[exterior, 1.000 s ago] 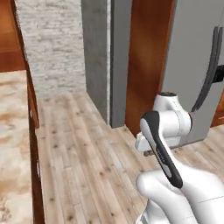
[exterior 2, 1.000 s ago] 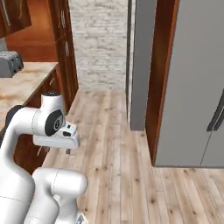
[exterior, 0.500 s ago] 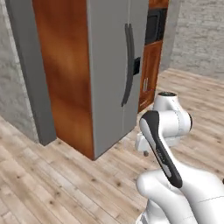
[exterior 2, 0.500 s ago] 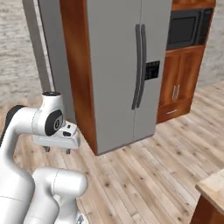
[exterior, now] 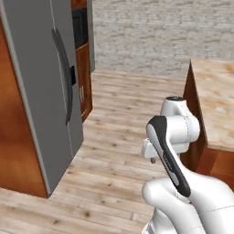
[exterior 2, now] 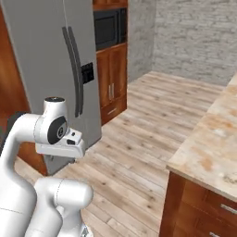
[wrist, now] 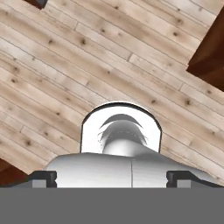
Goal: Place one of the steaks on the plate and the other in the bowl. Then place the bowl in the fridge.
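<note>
Item: fridge [exterior: 41, 91], doors shut, left of folded arm. Fingers [wrist: 112, 177] parted, empty, aimed at plank floor [wrist: 65, 65]. Counter [exterior 2: 208, 148] to the right.

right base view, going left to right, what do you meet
fridge → microwave above a wooden cabinet → stone wall → counter

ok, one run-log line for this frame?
phase: base in transit | gripper: open, empty, over wood floor | fridge: doors closed | counter: on right | steaks, plate, bowl: unseen
</note>
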Controlling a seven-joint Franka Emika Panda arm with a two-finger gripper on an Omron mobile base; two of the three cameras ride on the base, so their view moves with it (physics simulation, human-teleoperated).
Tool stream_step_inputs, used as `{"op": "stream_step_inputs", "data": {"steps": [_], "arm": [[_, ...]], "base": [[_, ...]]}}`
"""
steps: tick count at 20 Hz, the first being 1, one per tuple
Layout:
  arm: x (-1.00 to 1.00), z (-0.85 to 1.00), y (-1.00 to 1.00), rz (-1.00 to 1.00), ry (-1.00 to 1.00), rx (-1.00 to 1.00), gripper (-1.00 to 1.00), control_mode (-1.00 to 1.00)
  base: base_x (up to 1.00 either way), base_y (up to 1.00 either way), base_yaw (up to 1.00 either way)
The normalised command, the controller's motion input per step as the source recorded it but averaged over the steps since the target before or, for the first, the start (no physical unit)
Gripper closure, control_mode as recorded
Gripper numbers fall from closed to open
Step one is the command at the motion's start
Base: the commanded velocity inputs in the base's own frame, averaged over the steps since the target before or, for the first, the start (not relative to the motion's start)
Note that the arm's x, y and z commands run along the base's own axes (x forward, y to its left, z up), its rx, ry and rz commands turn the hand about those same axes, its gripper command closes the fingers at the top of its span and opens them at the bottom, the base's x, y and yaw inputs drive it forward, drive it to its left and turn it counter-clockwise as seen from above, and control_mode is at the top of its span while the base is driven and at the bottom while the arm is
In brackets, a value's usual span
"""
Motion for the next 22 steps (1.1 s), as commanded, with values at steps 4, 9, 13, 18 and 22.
{"op": "stream_step_inputs", "data": {"steps": [4, 9, 13, 18, 22], "arm": [[0.00, 0.00, 0.00, 0.00, 0.00, 0.00, -1.00, 1.00], [0.00, 0.00, 0.00, 0.00, 0.00, 0.00, -1.00, 1.00], [0.00, 0.00, 0.00, 0.00, 0.00, 0.00, -1.00, 1.00], [0.00, 0.00, 0.00, 0.00, 0.00, 0.00, -1.00, 1.00], [0.00, 0.00, 0.00, 0.00, 0.00, 0.00, -1.00, 1.00]], "base": [[0.45, 0.81, -0.44], [0.71, 0.67, -0.45], [0.74, -0.14, -0.31], [1.00, -0.12, -0.11], [0.99, 0.18, -0.01]]}}
